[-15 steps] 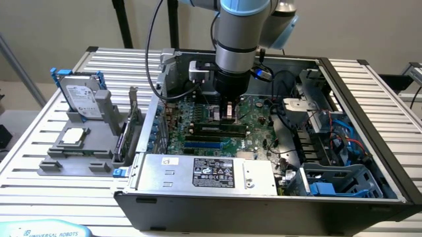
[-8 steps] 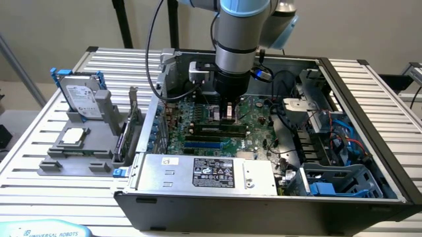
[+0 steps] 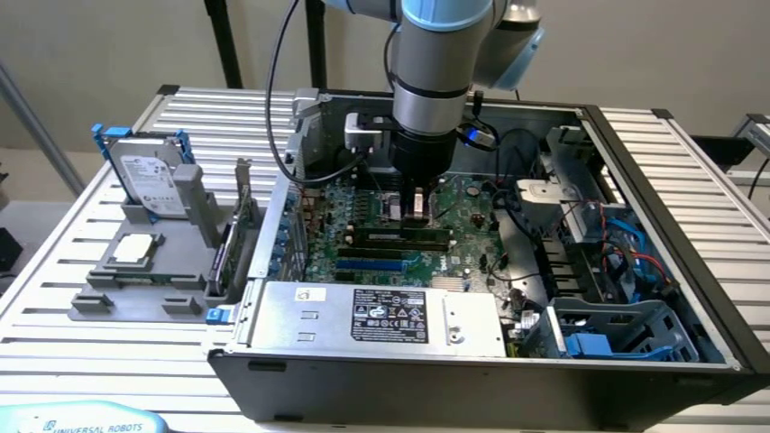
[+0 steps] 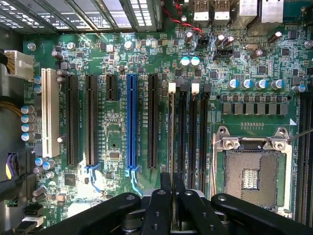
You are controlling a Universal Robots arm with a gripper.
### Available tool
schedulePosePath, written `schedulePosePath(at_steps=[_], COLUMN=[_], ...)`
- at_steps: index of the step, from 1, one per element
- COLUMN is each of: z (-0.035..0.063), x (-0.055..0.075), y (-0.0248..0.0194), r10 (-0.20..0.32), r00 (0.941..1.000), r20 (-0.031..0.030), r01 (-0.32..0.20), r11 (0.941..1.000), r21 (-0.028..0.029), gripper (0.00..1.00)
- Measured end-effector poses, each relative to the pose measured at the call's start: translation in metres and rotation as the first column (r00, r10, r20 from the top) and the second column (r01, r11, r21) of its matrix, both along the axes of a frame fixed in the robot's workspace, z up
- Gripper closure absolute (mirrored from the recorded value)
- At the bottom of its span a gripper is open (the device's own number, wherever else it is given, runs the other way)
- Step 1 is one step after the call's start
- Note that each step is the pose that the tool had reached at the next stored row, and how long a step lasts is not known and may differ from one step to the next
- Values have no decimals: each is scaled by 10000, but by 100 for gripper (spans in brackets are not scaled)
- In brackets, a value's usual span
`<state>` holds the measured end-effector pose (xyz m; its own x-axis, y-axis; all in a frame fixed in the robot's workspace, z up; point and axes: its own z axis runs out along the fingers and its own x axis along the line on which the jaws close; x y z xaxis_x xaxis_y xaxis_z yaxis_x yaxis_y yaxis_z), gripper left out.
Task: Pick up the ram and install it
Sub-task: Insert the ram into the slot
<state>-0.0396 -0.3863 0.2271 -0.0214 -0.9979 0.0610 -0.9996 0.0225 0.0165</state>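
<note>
The ram (image 3: 382, 236), a long dark green stick, stands on edge along a memory slot of the motherboard (image 3: 463, 203) inside the open computer case. My gripper (image 3: 417, 215) reaches straight down onto the stick's middle, fingers closed on its top edge. From the wrist, the black fingers (image 4: 165, 196) sit pressed together, with the gripper (image 4: 172, 188) lined up over the black memory slots (image 4: 188, 132) with white latches. How deep the stick sits in the slot cannot be made out.
The open processor socket (image 4: 249, 174) lies beside the memory slots, and a blue card slot (image 4: 131, 122) lies on their other side. The power supply (image 3: 379, 316) fills the case's near side, with cables (image 3: 601, 244) at the exterior view's right. A grey holder (image 3: 132, 271) outside the case carries a hard drive (image 3: 151, 185).
</note>
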Motion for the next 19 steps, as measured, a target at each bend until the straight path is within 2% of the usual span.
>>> schedulePosePath(at_steps=[16,18,19], z=[-27,-20,-4], x=[-3,-3,-3], y=[6,7,7], r10=[0,0,-1], r00=[10000,10000,10000], r20=[-2,0,1], r01=[0,0,1], r11=[10000,10000,10000], r21=[-9,-5,-3], gripper=[87,85,79])
